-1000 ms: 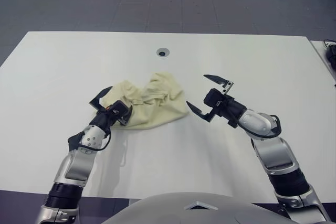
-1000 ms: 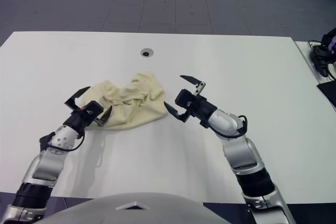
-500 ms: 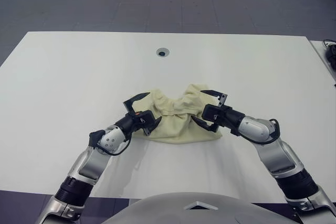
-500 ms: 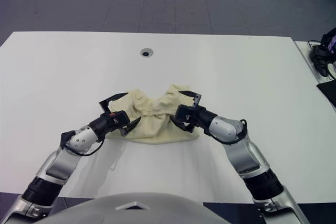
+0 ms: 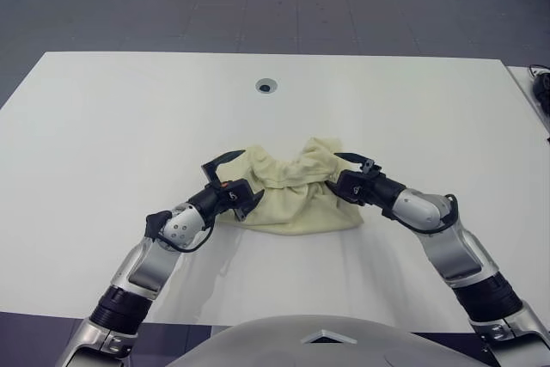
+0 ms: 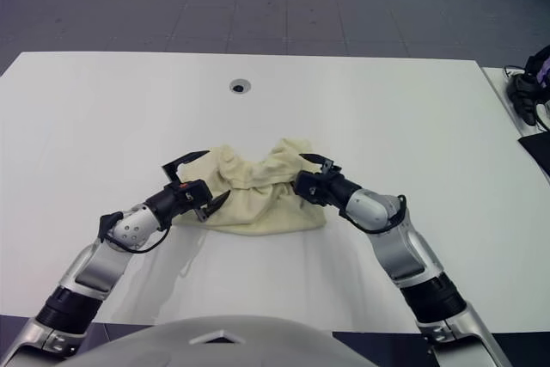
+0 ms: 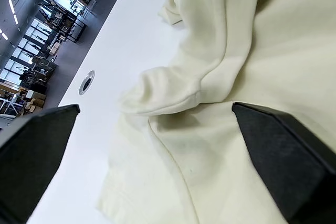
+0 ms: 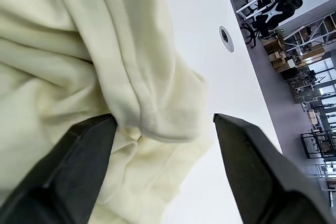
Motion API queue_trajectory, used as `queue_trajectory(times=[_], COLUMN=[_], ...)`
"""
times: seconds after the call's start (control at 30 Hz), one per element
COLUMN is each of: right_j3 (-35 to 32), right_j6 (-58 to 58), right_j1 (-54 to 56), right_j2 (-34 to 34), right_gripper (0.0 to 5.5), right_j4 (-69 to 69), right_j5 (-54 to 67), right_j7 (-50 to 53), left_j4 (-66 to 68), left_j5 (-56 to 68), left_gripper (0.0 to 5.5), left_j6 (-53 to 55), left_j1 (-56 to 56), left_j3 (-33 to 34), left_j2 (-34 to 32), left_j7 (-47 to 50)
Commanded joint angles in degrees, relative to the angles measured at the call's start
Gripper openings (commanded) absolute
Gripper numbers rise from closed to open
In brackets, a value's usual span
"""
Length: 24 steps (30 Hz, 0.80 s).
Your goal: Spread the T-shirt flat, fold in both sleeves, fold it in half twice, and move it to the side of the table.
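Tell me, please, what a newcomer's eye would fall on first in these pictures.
A crumpled pale yellow T-shirt lies near the middle of the white table. The left end effector and the right end effector sit at its two sides, both open.

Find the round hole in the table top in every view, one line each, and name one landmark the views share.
Left eye view: round hole on the table, beyond the T-shirt.
Right eye view: hole likewise beyond the shirt, toward the far edge.
Left wrist view: hole on bare table past the shirt's edge.
Right wrist view: hole on bare table past the shirt's fold.
Shared landmark: the crumpled T-shirt.
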<state>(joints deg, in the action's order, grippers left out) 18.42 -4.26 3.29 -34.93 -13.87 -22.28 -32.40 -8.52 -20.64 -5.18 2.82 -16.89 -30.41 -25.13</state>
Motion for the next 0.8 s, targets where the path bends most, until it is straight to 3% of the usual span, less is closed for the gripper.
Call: queue_trajectory(times=[0.03, 0.37, 0.53, 0.8], right_j3=[1.9, 2.1, -2.8, -7.6], right_j6=[4.9, 5.8, -2.7, -14.6], right_j1=[1.0, 3.3, 3.3, 5.4], right_j2=[-1.4, 0.1, 5.7, 13.0], right_gripper=[2.55, 0.92, 0.07, 0.01], right_j4=[1.7, 4.2, 1.7, 0.2], right_j5=[-3.5, -5.9, 3.6, 16.8], right_j7=[0.7, -0.6, -2.1, -2.7], left_j4=[3.7, 3.9, 3.4, 4.8], left_j5=[-1.7, -1.5, -0.9, 1.1], left_gripper=[5.4, 5.4, 5.4, 5.4], left_j6=[2.3, 2.4, 1.0, -3.4], left_j1=[1.9, 1.8, 1.5, -3.6], left_j3=[-0.8, -0.8, -0.1, 0.1], left_j2=[-1.4, -1.4, -2.1, -4.1], left_j7=[-1.5, -1.5, -1.5, -5.4])
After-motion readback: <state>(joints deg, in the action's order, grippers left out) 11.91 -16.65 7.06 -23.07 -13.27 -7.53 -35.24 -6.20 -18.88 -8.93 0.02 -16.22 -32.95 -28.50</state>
